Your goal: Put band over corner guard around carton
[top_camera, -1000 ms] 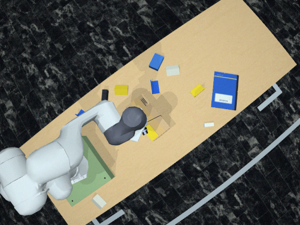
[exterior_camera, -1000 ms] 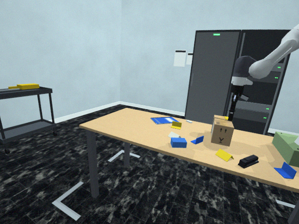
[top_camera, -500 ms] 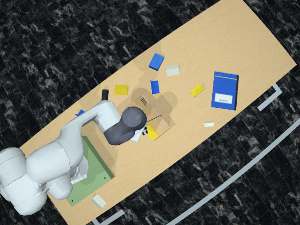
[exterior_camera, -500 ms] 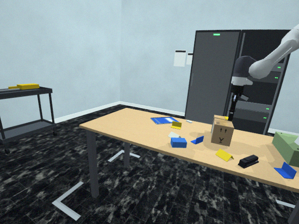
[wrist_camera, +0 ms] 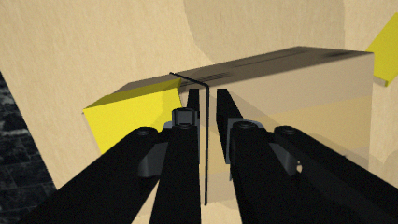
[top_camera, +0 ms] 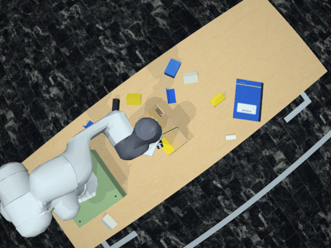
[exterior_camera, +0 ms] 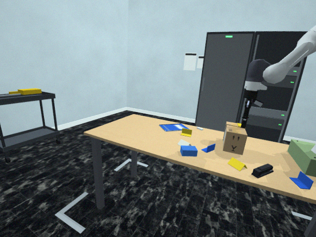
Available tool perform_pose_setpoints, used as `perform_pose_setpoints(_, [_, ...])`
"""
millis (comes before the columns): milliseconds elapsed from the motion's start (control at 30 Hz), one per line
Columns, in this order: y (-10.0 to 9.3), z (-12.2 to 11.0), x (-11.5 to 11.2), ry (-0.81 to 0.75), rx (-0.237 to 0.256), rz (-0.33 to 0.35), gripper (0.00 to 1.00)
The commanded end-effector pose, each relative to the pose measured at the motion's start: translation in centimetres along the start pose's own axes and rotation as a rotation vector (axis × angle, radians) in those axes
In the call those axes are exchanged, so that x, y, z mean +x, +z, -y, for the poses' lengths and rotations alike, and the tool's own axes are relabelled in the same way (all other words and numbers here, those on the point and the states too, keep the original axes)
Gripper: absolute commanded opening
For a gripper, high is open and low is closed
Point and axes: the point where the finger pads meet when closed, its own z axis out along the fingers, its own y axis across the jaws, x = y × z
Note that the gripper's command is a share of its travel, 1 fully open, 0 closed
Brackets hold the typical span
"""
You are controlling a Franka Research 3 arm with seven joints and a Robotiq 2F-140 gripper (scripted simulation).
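Black two-finger gripper (top_camera: 160,144) (exterior_camera: 244,122) (wrist_camera: 207,105), fingers slightly parted, straddles thin black band (top_camera: 170,130) (wrist_camera: 206,140) at brown cardboard carton's (top_camera: 177,136) (exterior_camera: 234,140) (wrist_camera: 290,107) edge; next, likely pinch, then shift toward yellow guard (top_camera: 167,146) (exterior_camera: 239,125) (wrist_camera: 135,117).

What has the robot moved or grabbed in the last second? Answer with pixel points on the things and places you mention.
Nothing visibly changed. The arm (top_camera: 96,126) (exterior_camera: 285,66), carton (top_camera: 182,135) (exterior_camera: 234,141) (wrist_camera: 304,105), yellow corner guard (top_camera: 168,146) (exterior_camera: 239,125) (wrist_camera: 133,119) and black band (top_camera: 170,130) (wrist_camera: 206,145) look just as they were, with nothing visibly taken hold of or let go.
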Motion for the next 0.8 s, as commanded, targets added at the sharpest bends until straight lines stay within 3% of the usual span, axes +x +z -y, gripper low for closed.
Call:
perform_pose_setpoints(0, [0.15,-0.1,0.02,0.004,-0.002,0.0,0.18])
perform_pose_setpoints(767, [0.51,-0.02,0.01,0.004,-0.002,0.0,0.18])
